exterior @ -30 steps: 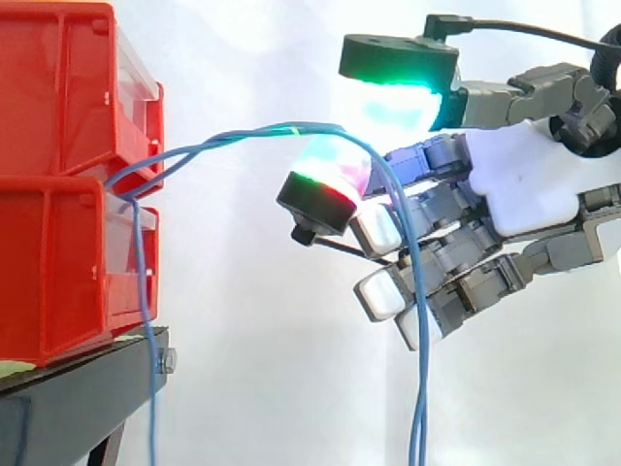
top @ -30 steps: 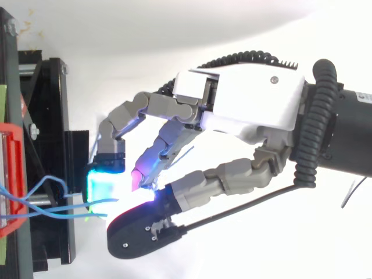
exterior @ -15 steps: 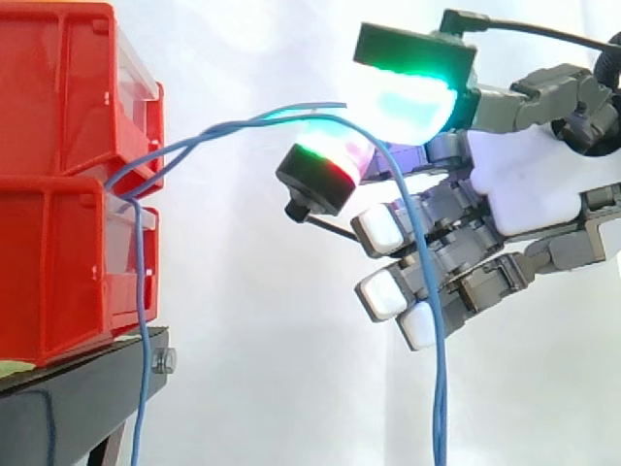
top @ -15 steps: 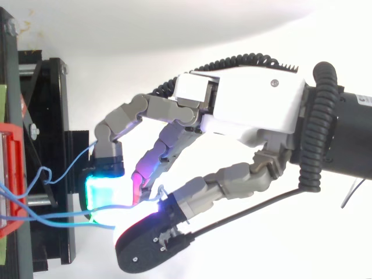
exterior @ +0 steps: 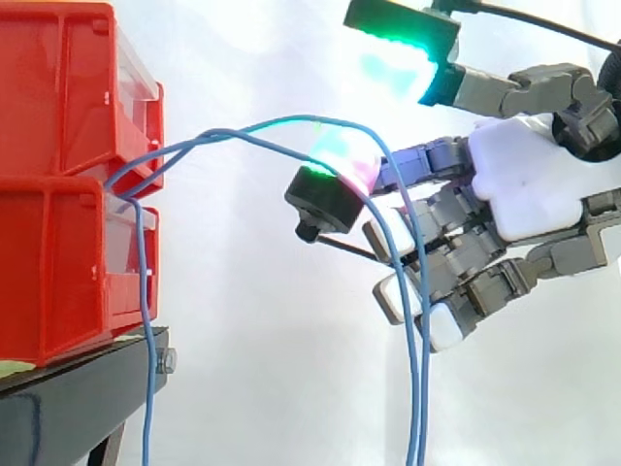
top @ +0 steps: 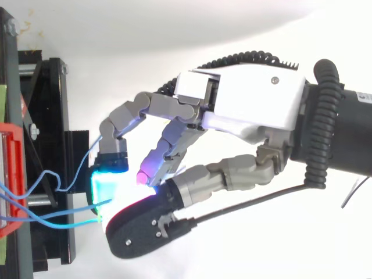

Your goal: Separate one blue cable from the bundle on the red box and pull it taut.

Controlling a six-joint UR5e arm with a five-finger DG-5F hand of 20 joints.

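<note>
Two stacked red bins (exterior: 58, 194) stand at the left on a black stand (exterior: 78, 398). Blue cables (exterior: 243, 136) leave the seam between the bins, arc to the right and drape over a curled fingertip (exterior: 340, 160) glowing magenta and green. From there they drop past the lower fingers. My hand (exterior: 529, 184) comes in from the right with its fingers curled. A green-glowing pad (exterior: 398, 53) is raised well above the cables. In the top view the hand (top: 244, 99) reaches toward the bins (top: 11, 174), and the cables (top: 58, 214) run to its glowing tips.
One more blue strand (exterior: 146, 320) hangs straight down beside the lower bin and past the stand's edge. A white curtain is behind everything. Open space lies between the bins and the hand.
The green pad has lifted off the cables, which now rest on the lower fingertip alone. The hand has stayed in place, and the hanging strands have swung.
</note>
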